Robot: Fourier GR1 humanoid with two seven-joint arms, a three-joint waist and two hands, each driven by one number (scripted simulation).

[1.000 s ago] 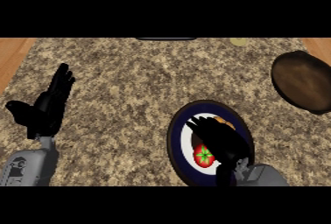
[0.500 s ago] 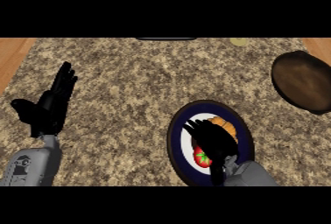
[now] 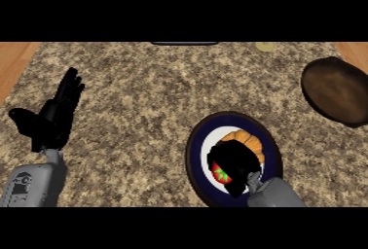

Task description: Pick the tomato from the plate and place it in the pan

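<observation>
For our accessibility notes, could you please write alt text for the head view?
The right hand curls over a red tomato on a dark-rimmed plate, beside an orange food item. A brown pan sits far right; the left hand rests open at left.

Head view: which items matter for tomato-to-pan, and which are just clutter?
Job items:
- tomato, mostly under the right hand
- plate, dark-rimmed
- pan, far right

Lying about:
- orange food item on the same plate
- pale round object, back edge
- dark object, back edge
- left hand, open, resting at left
</observation>
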